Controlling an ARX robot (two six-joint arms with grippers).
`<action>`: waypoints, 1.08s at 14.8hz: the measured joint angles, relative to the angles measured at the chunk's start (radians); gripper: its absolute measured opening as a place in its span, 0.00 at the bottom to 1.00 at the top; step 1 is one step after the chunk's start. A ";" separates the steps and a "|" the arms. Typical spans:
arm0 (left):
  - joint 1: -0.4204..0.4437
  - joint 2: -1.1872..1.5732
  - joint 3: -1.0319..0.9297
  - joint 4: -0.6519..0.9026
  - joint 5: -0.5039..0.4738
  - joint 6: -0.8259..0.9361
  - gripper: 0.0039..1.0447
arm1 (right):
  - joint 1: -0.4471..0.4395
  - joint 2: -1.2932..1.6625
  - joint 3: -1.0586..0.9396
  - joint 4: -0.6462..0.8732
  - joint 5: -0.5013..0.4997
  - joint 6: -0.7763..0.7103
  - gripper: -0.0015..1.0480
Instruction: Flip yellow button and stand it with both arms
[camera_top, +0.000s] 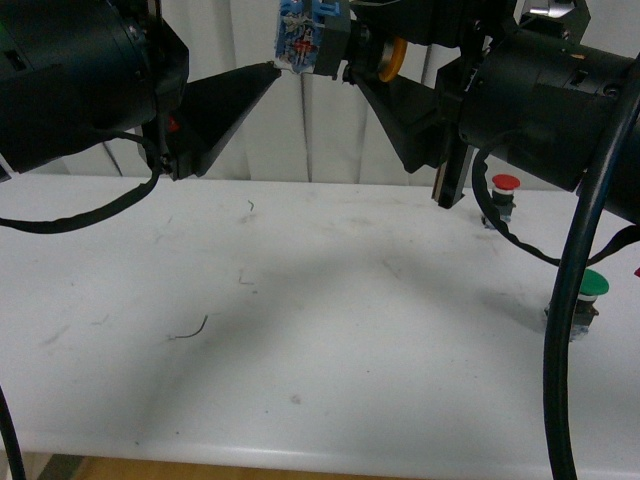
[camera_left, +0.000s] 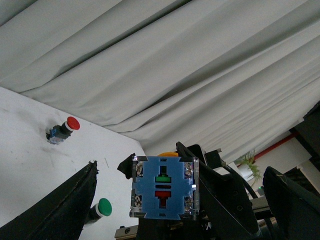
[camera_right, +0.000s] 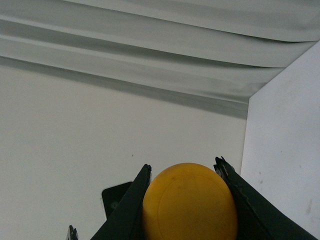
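Domed orange-yellow push-button (camera_top: 322, 45) with square blue plastic base (camera_left: 162, 186), clamped in right black wedge pincer (camera_right: 182, 166); left wedge pincer (camera_top: 268, 72) spread, tip beside base.

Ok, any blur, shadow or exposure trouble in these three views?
Front view: left arm and right arm read near-black against the bright curtain, soft broad shadows fall on the table, and the yellow button looks slightly washed out. Left wrist view: its blue base is sharp. Right wrist view: the cap sits very close, a bit soft.

The button (camera_top: 305, 38) sits in the right tool (camera_right: 182, 170) above the table (camera_top: 300, 330); other buttons (camera_top: 503, 198) stand rightward.
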 joint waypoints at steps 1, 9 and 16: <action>0.000 0.000 0.000 0.000 0.000 0.000 0.95 | 0.000 0.000 0.000 0.000 0.000 0.000 0.34; 0.561 -0.583 -0.234 -0.602 0.135 0.767 0.94 | -0.045 -0.009 0.021 0.001 -0.023 -0.027 0.34; 0.441 -1.233 -0.503 -0.964 -0.324 1.027 0.32 | 0.000 -0.007 0.032 0.000 -0.007 -0.079 0.34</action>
